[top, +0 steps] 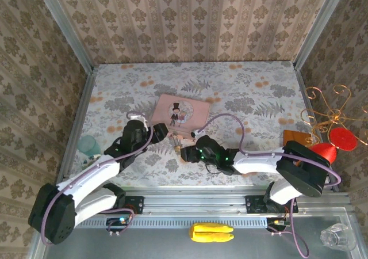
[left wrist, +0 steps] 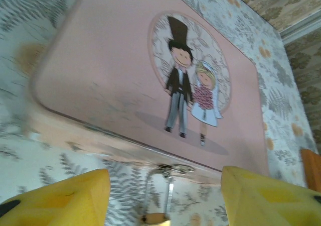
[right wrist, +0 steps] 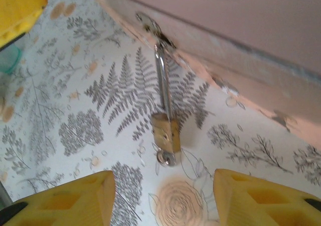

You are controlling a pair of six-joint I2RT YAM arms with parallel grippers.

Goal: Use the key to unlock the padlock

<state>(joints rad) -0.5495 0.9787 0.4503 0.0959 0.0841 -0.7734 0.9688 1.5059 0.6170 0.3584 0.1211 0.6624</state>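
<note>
Lying shackled to pink tin (left wrist: 110,70), padlock (right wrist: 165,130): likely light, rigid, slick; pinch brass body flanks; left tool (left wrist: 163,186) and right tool (right wrist: 163,186) apart, empty.

We see pink tin (top: 180,112) near centre, teal cup (top: 89,145) at 9 o'clock, red ornament (top: 344,138) at 3, wooden block (top: 294,137) beside it, yellow object (top: 211,232) at 6, clear glass (top: 336,236) at 5.

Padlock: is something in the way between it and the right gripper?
Nothing visible does. The padlock lies on the table, its shackle hooked to the tin. Between it and the right gripper, whose jaws stand open, there is only bare patterned cloth.
</note>
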